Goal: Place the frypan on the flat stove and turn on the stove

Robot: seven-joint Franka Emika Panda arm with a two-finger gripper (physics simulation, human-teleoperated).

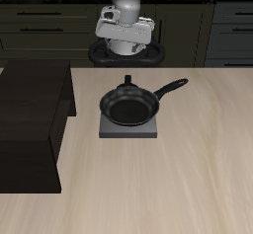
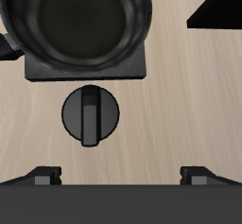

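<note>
frypan (image 1: pixel 129 107) sat on flat stove (image 1: pixel 128 125), handle ran diagonally toward table's back, gripper (image 2: pixel 121 176) spread wide above knob (image 2: pixel 91 115), nothing betw fingers

A simulated kitchen: dark drawer cabinets (image 1: pixel 40 21) behind a wooden table (image 1: pixel 198 169).

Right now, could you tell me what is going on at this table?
The frypan already sits on the flat stove, its handle pointing away over the table. The robot's gripper holds nothing; its fingers are apart and it hangs above the stove's knob, which sits on the stove's back edge. Turning that knob looks like the step left. A dark cabinet block stands beside the stove.
</note>
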